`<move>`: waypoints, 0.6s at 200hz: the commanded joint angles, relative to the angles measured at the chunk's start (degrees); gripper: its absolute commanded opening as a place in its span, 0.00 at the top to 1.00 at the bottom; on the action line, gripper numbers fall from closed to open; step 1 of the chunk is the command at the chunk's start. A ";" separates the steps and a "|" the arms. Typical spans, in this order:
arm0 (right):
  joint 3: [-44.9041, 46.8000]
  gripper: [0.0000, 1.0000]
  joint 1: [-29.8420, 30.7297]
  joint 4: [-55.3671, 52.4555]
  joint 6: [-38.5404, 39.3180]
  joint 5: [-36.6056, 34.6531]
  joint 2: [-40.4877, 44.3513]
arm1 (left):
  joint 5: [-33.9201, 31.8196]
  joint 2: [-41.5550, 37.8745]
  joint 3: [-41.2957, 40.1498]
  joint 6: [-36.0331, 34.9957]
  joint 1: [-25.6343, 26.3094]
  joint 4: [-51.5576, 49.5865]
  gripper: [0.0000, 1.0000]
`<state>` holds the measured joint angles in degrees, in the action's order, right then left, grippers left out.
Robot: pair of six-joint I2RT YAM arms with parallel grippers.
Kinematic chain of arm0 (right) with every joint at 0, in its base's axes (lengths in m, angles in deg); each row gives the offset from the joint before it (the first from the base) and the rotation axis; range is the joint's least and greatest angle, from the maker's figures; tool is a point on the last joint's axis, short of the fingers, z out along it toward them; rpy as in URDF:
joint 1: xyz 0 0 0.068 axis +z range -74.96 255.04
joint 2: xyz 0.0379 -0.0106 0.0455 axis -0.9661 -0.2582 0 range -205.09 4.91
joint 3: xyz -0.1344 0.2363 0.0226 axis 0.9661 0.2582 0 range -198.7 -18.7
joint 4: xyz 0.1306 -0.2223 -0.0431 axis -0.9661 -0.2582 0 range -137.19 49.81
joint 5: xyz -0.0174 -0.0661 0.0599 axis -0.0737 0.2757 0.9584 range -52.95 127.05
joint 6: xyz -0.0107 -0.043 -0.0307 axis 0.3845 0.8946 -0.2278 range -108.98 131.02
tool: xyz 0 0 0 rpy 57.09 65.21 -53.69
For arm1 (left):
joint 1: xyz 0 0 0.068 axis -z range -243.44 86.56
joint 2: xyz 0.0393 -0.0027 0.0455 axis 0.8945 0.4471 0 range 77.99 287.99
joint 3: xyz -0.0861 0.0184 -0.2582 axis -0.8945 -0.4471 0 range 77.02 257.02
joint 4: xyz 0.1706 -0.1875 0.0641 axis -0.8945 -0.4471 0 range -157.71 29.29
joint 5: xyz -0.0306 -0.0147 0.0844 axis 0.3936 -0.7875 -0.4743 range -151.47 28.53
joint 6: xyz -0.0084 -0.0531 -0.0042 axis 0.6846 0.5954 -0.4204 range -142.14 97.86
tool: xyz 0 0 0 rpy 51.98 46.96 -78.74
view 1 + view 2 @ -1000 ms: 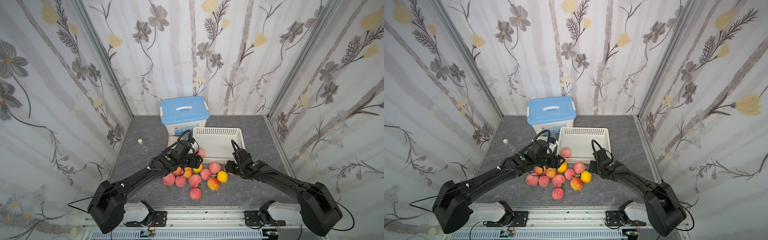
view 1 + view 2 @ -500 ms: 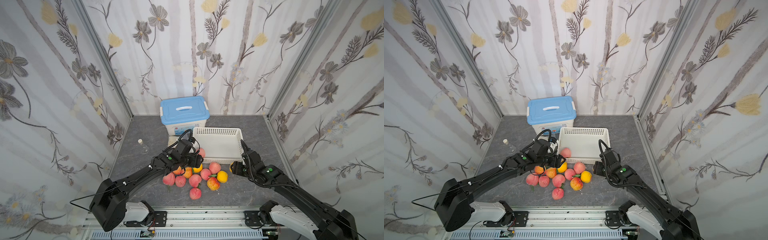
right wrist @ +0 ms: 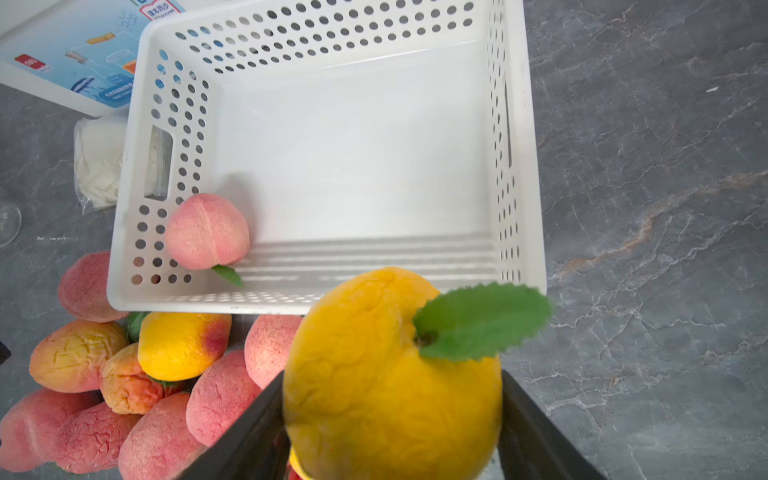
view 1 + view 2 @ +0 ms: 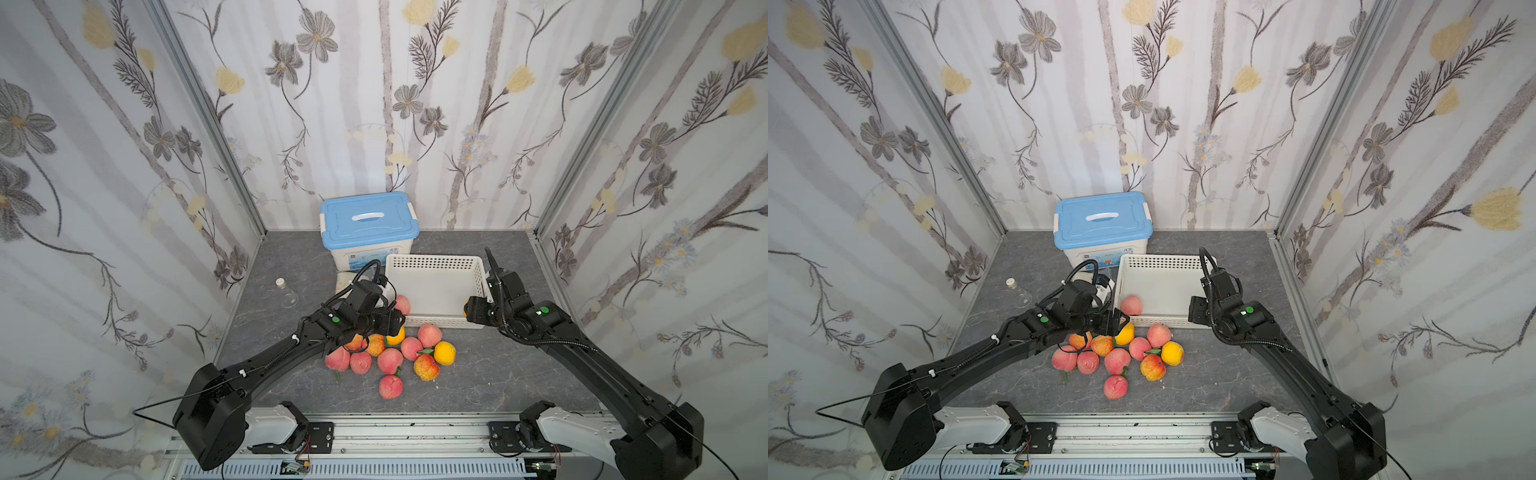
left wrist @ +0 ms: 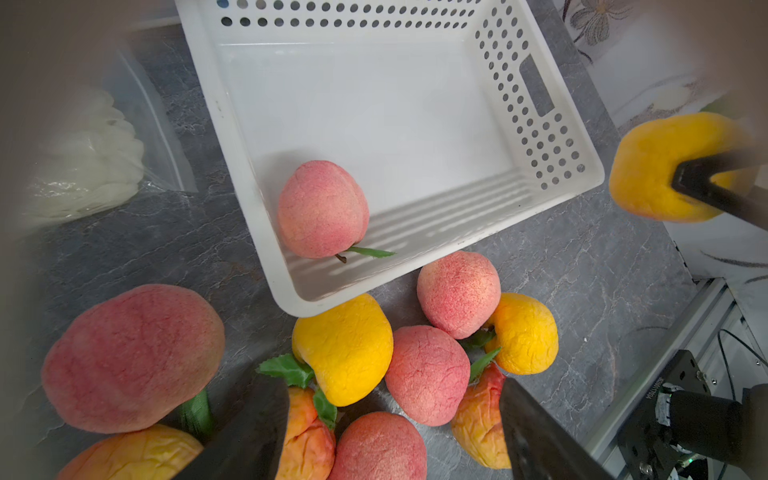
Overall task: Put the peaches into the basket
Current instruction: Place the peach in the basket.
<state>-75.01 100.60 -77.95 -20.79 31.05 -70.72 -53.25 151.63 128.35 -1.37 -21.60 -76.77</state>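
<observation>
Your right gripper point(image 3: 390, 376) clamps a yellow peach point(image 3: 365, 340) at the basket point(image 3: 534, 166) edge | your left gripper point(image 5: 392, 384) gapes empty over loose peaches point(image 4: 390, 359) | pink peach point(image 5: 322, 210) in basket corner | box label point(image 3: 95, 70) unreadable

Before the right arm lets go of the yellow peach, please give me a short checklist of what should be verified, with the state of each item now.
1. The right gripper holds the yellow peach: ok, a finger on each side.
2. Peach above the floor of the basket: not ok, it seems to hang at the near right corner, about over the rim.
3. Landing room inside: ok, only one pink peach lies there, in the near left corner.
4. The left gripper out of the way: ok, open and empty above the peaches on the table.
</observation>
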 commanded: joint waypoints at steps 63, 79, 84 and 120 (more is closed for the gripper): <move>-7.47 0.29 -3.15 4.95 5.16 -3.71 -13.96 | -1.75 -0.37 0.24 -0.33 -0.09 -2.00 0.17; -7.99 0.29 -3.46 5.40 5.60 -3.96 -15.52 | -1.98 0.17 0.36 -0.12 -0.09 -2.30 0.17; -8.15 0.29 -3.54 5.52 5.71 -4.06 -17.28 | -2.03 0.33 0.44 -0.08 -0.12 -2.27 0.17; -9.03 0.28 -3.79 6.51 5.73 -4.24 -22.24 | -1.97 1.39 1.13 -0.21 -0.21 -2.21 0.17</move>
<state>-83.23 96.91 -74.52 -15.65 28.16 -90.77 -54.40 152.53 128.59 -1.35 -21.67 -78.97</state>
